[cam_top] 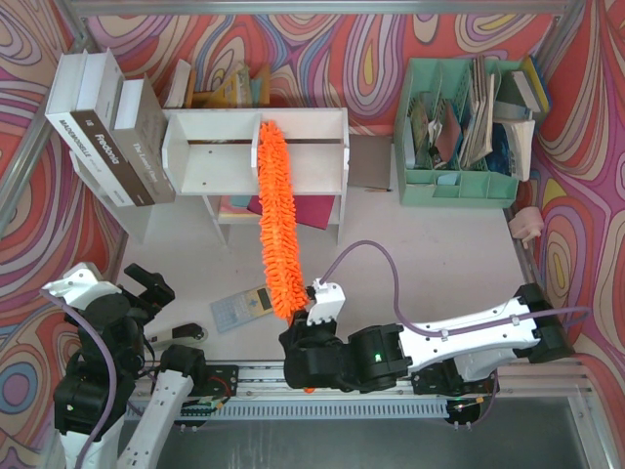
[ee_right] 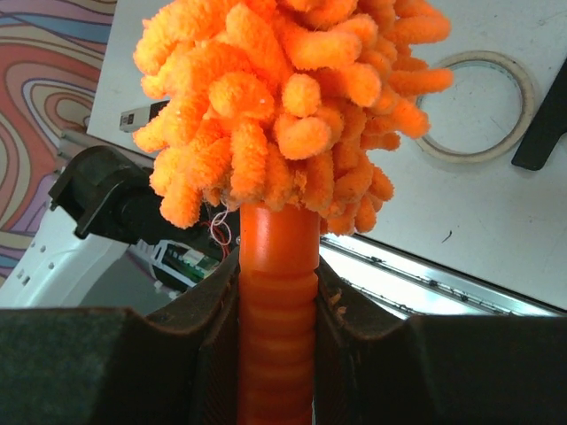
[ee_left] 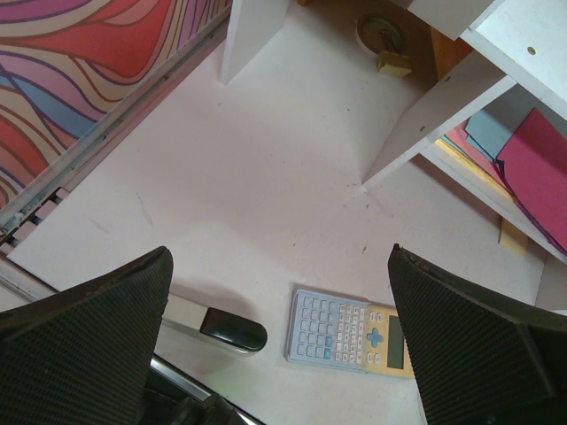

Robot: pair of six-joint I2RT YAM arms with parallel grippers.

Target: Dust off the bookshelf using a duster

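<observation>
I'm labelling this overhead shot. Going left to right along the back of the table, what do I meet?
stack of big books → white bookshelf → mint-green paper organizer

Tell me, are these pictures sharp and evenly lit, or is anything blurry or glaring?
Top external view: bright, even light, sharp throughout, only a soft shadow under the bookshelf. Left wrist view: the calculator keys are crisp, shadows faint. Right wrist view: the duster is close-up yet sharp; the metal rail behind it glares white.
</observation>
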